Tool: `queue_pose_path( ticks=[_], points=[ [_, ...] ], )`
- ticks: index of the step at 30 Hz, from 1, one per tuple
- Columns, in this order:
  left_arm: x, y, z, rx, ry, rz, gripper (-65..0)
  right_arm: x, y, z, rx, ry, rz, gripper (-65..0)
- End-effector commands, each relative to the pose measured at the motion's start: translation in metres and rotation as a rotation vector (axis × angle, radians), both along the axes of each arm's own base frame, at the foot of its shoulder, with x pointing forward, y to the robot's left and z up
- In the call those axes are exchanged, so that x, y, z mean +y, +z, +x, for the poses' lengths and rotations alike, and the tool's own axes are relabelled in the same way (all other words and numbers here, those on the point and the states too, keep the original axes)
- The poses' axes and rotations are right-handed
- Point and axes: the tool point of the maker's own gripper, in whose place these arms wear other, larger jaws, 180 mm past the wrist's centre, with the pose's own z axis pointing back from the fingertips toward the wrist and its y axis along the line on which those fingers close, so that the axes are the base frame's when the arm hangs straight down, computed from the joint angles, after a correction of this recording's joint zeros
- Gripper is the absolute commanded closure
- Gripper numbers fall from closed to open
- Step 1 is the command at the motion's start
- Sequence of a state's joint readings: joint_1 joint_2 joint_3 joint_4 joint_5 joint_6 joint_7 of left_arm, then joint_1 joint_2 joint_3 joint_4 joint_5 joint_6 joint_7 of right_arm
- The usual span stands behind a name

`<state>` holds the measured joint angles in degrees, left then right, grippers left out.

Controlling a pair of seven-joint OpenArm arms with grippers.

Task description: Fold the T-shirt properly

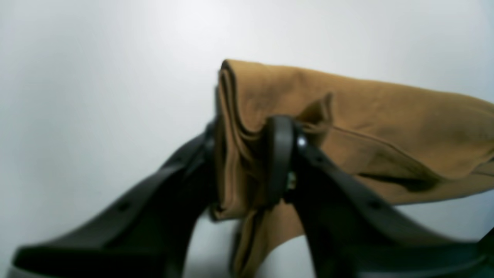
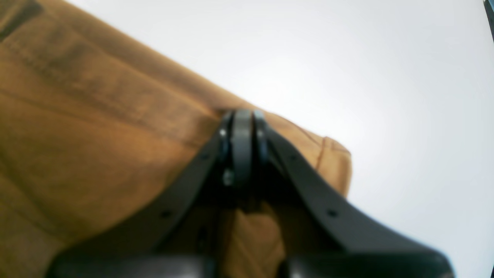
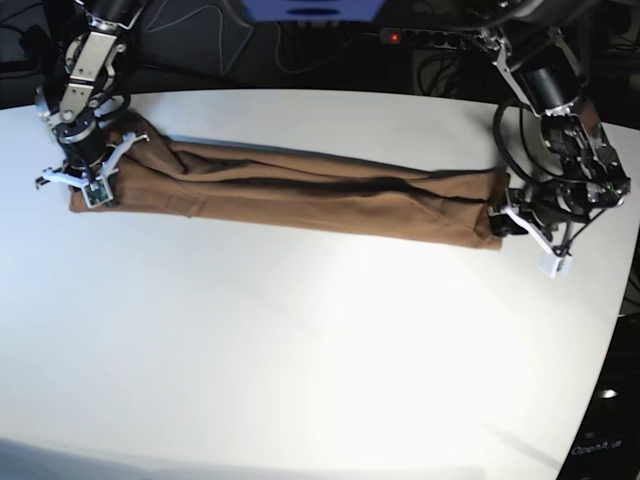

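T-shirt (image 3: 300, 195) seemingly between both grippers

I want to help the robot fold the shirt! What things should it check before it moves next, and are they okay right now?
1. Left gripper pinching the T-shirt end: ok, layers bunched between its fingers.
2. Right gripper shut at the other end: ok.
3. Right gripper really holding cloth: cannot tell.
4. Shirt folded into one long strip: ok.
5. Shirt lying on the table: ok.
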<state>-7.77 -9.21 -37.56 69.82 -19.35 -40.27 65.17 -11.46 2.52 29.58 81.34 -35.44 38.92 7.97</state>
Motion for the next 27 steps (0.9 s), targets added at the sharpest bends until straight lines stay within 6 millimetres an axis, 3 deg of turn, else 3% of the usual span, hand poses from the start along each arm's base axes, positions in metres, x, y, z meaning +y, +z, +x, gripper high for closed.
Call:
queue_pose_path(
  ticks=[1, 3, 9, 12, 15, 27],
  points=[
    [0.002, -0.01, -0.013, 0.085, -0.036, 0.04, -9.8, -0.003, -0.007, -0.007, 0.055, 0.008, -0.022, -0.7],
    [-0.006, -0.01, -0.012, 0.089, -0.071, 0.047, -6.5, -0.002, -0.007, -0.007, 0.056, 0.007, -0.021, -0.7],
    [-0.012, -0.008, -0.009, 0.075, -0.081, 0.04, -4.5, -0.002, -0.008, -0.007, 0.057, 0.007, -0.019, -0.7],
    [-0.014, 0.0, 0.002, 0.057, -0.087, 0.039, -3.9, -0.002, -0.008, -0.007, 0.057, 0.007, -0.019, -0.7],
    [-0.026, 0.0, 0.003, 0.073, -0.104, 0.019, -3.9, -0.002, -0.008, -0.007, 0.057, 0.007, -0.019, -0.7],
    [-0.036, 0.063, 0.023, -0.063, -0.188, 0.183, -3.9, -0.001, -0.006, -0.004, 0.049, 0.007, -0.019, -0.7]
  ],
)
